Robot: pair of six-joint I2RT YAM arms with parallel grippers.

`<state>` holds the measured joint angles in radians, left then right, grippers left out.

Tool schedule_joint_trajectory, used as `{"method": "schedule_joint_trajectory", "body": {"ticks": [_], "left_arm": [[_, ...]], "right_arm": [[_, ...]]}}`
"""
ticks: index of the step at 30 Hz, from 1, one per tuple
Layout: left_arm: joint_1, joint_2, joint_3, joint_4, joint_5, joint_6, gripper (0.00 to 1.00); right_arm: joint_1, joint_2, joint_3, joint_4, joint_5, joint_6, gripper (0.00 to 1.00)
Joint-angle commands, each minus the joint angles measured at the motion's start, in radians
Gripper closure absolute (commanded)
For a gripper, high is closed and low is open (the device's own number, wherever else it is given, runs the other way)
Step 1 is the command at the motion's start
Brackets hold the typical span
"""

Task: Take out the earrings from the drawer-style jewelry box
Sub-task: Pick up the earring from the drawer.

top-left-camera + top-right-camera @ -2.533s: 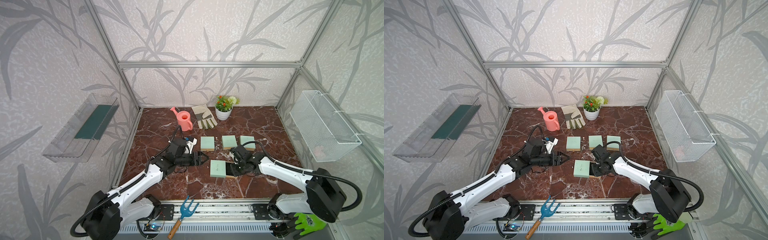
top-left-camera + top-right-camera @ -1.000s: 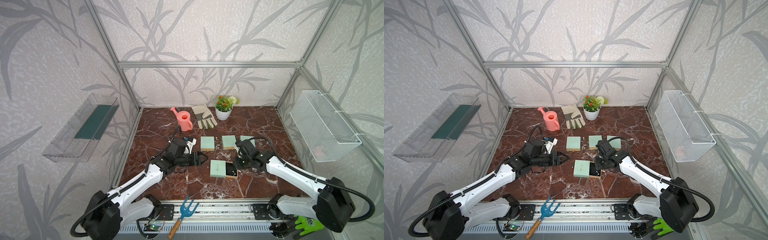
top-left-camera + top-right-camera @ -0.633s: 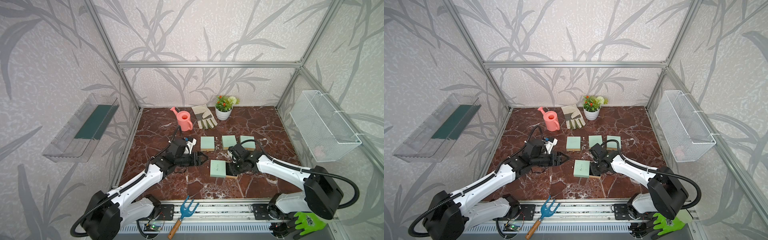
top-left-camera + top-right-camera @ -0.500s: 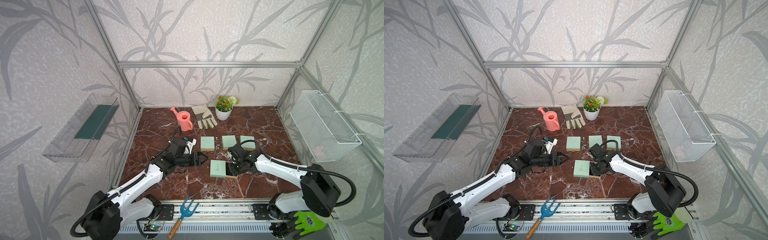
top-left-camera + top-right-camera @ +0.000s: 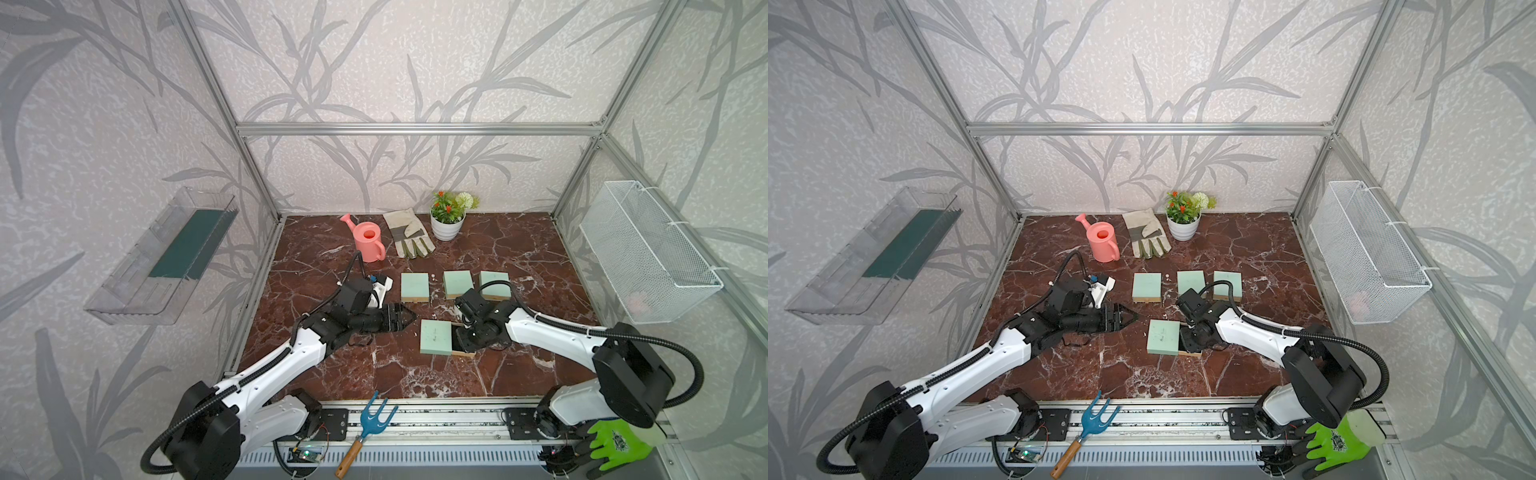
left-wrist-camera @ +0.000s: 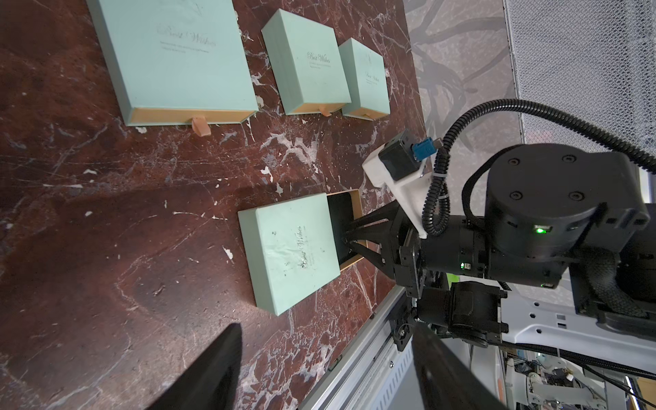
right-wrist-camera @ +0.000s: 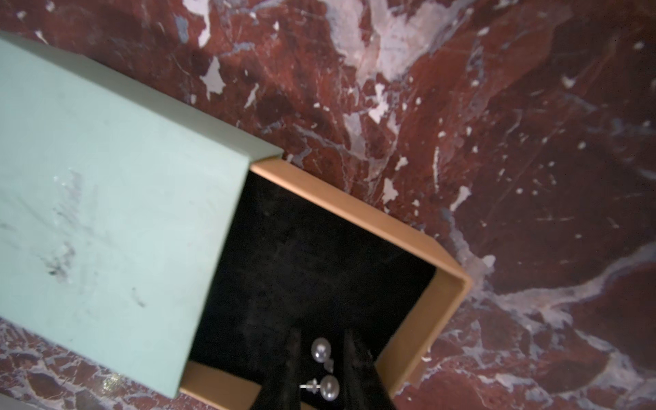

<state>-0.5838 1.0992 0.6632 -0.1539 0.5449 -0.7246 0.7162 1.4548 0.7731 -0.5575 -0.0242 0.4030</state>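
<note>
Here's the right tool (image 7: 322,335), down inside the open drawer (image 7: 358,209) of the jewelry box (image 7: 106,213). Its two dark fingers (image 7: 358,369) stand either side of the earrings (image 7: 330,387). They're two pale pearl studs lying on the black lining close to a corner of the drawer, one with its metal post lying sideways. The fingers are parted only a little, with slim gaps to the pearls. That's straddling, not pinching, as far as the right wrist view shows.

In both top views the same box (image 5: 435,337) (image 5: 1163,337) sits on the red marble surface (image 5: 332,257). It's mint green outside, its tan drawer is slid out toward the right arm's side, and the right tool dips into the dark opening.

Over to the left tool (image 5: 409,320): it's released, fingers spread wide with nothing between them. It hovers above the surface near the box's closed end, apart from it.

Now the lettering! From the left wrist, the three closed boxes (image 6: 170,53) carry "Best Wishes" in dark script on their mint lids, with finer lines underneath too small to read. The open box carries the same script, scuffed and smudged. Each closed box shows a tan front with a small orange pull tab (image 6: 200,126).

Down by the front rail, a green glove (image 5: 615,444) has a dark printed badge, illegible.
</note>
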Motion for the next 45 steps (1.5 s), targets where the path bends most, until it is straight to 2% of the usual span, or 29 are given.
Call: {"method": "schedule_joint_trajectory", "body": {"ticks": [1, 10, 25, 28, 36, 42, 45], "left_arm": [[0.003, -0.008, -0.004, -0.010, -0.017, 0.019, 0.25], [0.003, -0.017, -0.001, -0.012, -0.016, 0.019, 0.25], [0.003, -0.022, -0.009, -0.009, -0.014, 0.023, 0.25], [0.004, -0.029, -0.012, -0.009, -0.014, 0.022, 0.25], [0.002, -0.034, -0.013, -0.010, 0.001, 0.025, 0.25], [0.003, -0.038, -0.009, -0.016, 0.001, 0.036, 0.22], [0.002, -0.046, -0.011, -0.016, 0.009, 0.039, 0.14]], "right_arm": [[0.006, 0.011, 0.000, -0.013, 0.019, 0.003, 0.79], [0.012, 0.013, 0.011, -0.021, 0.030, 0.008, 0.85], [0.007, -0.167, 0.083, -0.097, 0.091, 0.062, 0.92], [-0.041, -0.176, 0.093, -0.114, 0.118, 0.072, 0.92], [-0.273, -0.126, 0.080, -0.075, 0.083, 0.076, 0.93], [-0.309, 0.007, 0.120, -0.071, 0.083, 0.059, 0.93], [-0.318, 0.061, 0.117, -0.052, 0.078, 0.073, 0.94]]}}
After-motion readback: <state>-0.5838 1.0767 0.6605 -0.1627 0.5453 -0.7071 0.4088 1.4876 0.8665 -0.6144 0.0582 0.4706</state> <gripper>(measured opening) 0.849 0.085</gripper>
